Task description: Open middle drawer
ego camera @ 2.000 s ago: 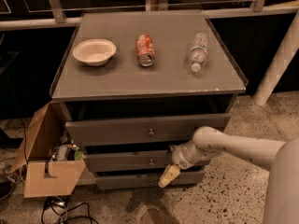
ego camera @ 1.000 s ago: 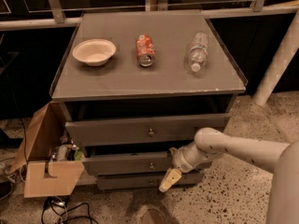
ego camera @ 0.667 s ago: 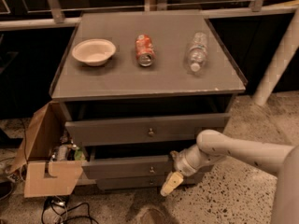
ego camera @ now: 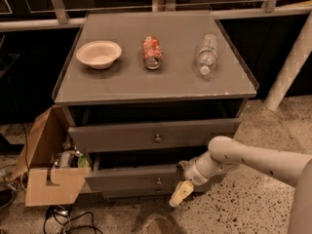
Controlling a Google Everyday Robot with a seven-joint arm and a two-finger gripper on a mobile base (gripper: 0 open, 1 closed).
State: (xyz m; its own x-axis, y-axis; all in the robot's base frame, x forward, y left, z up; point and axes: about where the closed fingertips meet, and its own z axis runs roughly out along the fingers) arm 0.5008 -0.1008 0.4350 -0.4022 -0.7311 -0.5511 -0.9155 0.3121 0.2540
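Observation:
The middle drawer (ego camera: pixel 131 178) is a grey flat front with a small round brass knob (ego camera: pixel 158 181) at its centre, and it stands pulled out a little from the cabinet. My gripper (ego camera: pixel 179 193) is at the drawer's right end, low against the front and right of the knob. Its cream tip points down toward the floor. My arm (ego camera: pixel 253 162) comes in from the right.
The taller top drawer (ego camera: pixel 122 136) also stands partly out, and the narrow bottom drawer (ego camera: pixel 131 194) sits further back. On the cabinet top are a white bowl (ego camera: pixel 99 53), a red can (ego camera: pixel 151 52) and a plastic bottle (ego camera: pixel 206 53). A cardboard box (ego camera: pixel 46 179) and cables (ego camera: pixel 63 221) lie at the left. A white pole (ego camera: pixel 292 57) stands at the right.
The middle drawer has slid out toward the camera. My gripper and forearm have moved the same way with it, a little lower in view.

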